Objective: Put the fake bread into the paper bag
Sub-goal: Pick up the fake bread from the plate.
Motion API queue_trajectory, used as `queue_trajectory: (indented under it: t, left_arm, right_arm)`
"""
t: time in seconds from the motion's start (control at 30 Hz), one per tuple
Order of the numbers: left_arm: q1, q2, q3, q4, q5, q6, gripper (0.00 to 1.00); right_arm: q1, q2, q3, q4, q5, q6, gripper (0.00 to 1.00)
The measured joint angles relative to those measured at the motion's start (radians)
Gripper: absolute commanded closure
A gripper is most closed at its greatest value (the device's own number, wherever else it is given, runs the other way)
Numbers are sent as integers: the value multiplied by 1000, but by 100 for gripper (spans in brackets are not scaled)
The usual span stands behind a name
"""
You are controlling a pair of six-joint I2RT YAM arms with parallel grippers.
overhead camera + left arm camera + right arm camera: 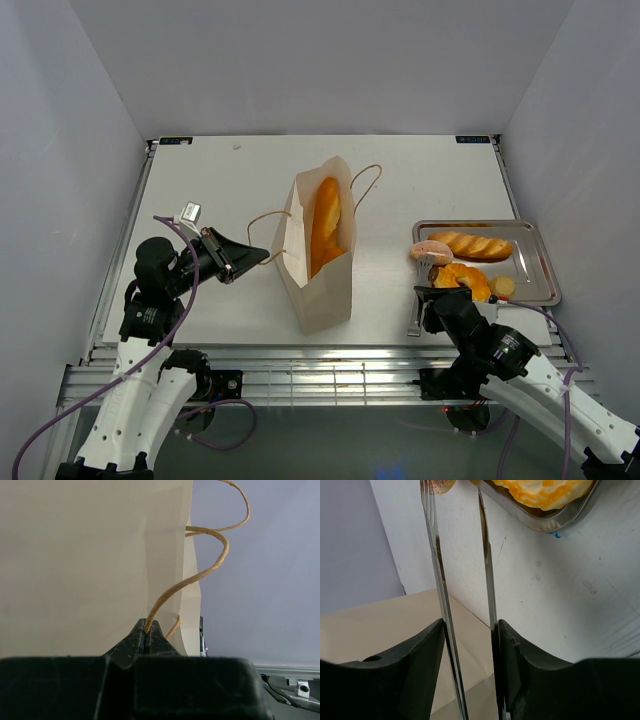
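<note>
Both pincers are busy: left pincer (148, 631) clenched on the cord handle (200, 576) of the paper bag (75, 555); right pincer (469, 647) grasping the tongs (438, 575), tips ahead by the pink bun (430, 251).

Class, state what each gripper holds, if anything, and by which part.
The left gripper pinches the paper bag by one cord handle. The right gripper clamps the metal tongs across both arms.

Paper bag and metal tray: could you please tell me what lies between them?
Only bare table lies between the paper bag and the tray, as the top view shows.
</note>
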Motion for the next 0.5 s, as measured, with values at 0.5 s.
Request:
queue_trajectory:
  t: [0.5]
  left_arm:
    - [0, -11, 0, -13, 1, -4, 100]
  right_arm:
    - [0, -8, 87, -2, 8, 10, 50]
